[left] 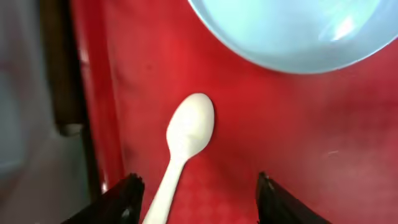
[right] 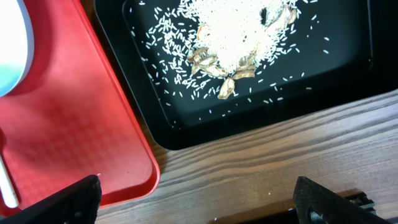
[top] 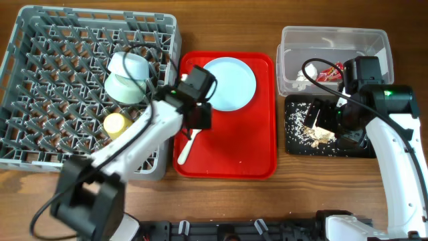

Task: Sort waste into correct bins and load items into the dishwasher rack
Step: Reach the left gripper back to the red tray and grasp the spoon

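Over the red tray (top: 234, 157), the left pincer (left: 199, 199) hangs with its fingers about half open and nothing held. A white plastic spoon (left: 186, 134) lies flat below it, the bowl of the spoon just ahead of the fingertips and the handle running back between them, closer to the left finger; contact cannot be told. Farther ahead sits the round, glossy pale-blue plate (left: 292, 31). Off to this pincer's left stands the grey rack (top: 93, 15), where a pale-blue bowl (top: 127, 77) lies tipped among the pegs and a yellow-green cup (top: 116, 124) sits near it.

The right pincer (right: 202, 199) is wide open and also empty, above the near edge of the black tray (right: 155, 118) and the wooden table (right: 261, 168). Ahead of it lie the scraps (right: 233, 34): a heap of white rice-like grains mixed with beige-brown bits, loose grains scattered around. Beyond them the clear tub (top: 334, 37) holds a shiny red wrapper (top: 329, 72) and a white tissue (top: 302, 77), both partly hidden by the arm.
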### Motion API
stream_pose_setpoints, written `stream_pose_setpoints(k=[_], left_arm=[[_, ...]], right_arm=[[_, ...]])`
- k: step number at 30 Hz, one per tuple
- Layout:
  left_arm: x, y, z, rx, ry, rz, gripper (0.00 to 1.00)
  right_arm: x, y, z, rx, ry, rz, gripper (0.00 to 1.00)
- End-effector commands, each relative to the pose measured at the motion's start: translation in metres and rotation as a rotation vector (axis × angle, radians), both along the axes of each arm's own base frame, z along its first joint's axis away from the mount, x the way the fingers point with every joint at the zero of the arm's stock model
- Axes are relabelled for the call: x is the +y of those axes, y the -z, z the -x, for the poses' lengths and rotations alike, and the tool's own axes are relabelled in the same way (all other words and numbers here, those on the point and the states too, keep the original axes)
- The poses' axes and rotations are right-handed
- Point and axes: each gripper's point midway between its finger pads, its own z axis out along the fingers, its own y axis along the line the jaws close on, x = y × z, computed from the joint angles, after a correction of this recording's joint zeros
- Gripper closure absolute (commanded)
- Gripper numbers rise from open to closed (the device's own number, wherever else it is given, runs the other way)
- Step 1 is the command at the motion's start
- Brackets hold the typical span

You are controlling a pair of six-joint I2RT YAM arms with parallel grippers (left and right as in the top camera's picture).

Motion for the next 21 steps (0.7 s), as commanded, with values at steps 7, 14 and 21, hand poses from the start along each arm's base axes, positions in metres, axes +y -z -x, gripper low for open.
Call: stream_pose_setpoints(k=[7, 14, 21], left_arm=[[0.000, 0.071, -0.004, 0.095, 0.132, -0.098, 0.36], [0.006, 0.092, -0.003, 0.123, 0.132, -0.144, 0.58], [0.007, 0.091, 0.000, 0.134, 0.133, -0.150, 0.81]], right_arm=[[0.000, -0.010, -0.003, -0.038, -0.012, -0.002, 0.00], [0.000, -0.010, -0.003, -0.038, -0.012, -0.002, 0.00], [0.000, -0.010, -0.003, -0.038, -0.012, -0.002, 0.00]])
